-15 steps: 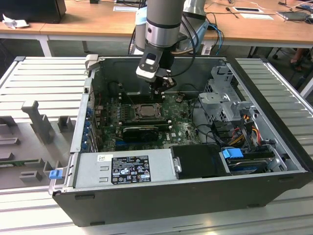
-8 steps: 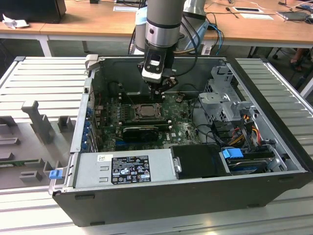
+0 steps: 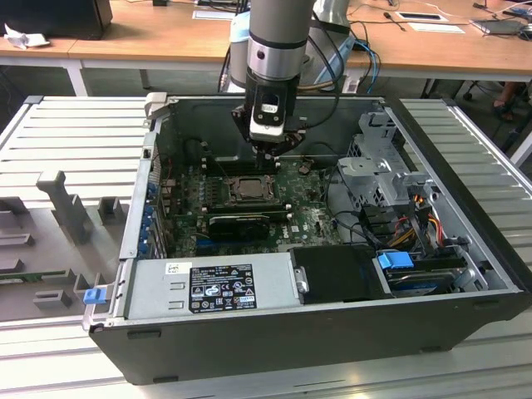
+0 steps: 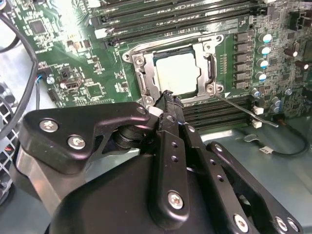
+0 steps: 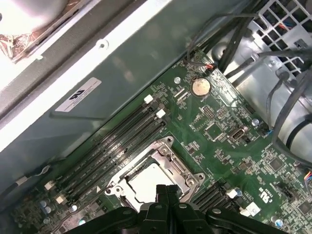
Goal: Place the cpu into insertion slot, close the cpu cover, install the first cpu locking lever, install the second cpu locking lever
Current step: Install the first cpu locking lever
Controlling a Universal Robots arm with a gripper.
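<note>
The pale square cpu [image 4: 178, 73] lies flat in the insertion slot [image 4: 210, 88] on the green motherboard. The silvery cpu cover [image 4: 146, 80] is down around it, and the chip shows through its window. A thin metal locking lever [image 4: 246, 111] sticks out from one corner of the socket, away from the frame. My gripper [image 4: 168, 97] is shut with nothing in it, its black tips just over the socket's edge. In the first wrist view the gripper [image 5: 166, 189] hangs over the cpu [image 5: 146, 181]. In the exterior view the gripper [image 3: 273, 154] hovers right above the socket [image 3: 247, 189].
The open case holds a grey power supply box [image 3: 212, 287] at the front and a drive cage [image 3: 378, 162] with cable bundles [image 3: 416, 224] on the exterior view's right. Memory slots [image 5: 117, 141] run along the socket.
</note>
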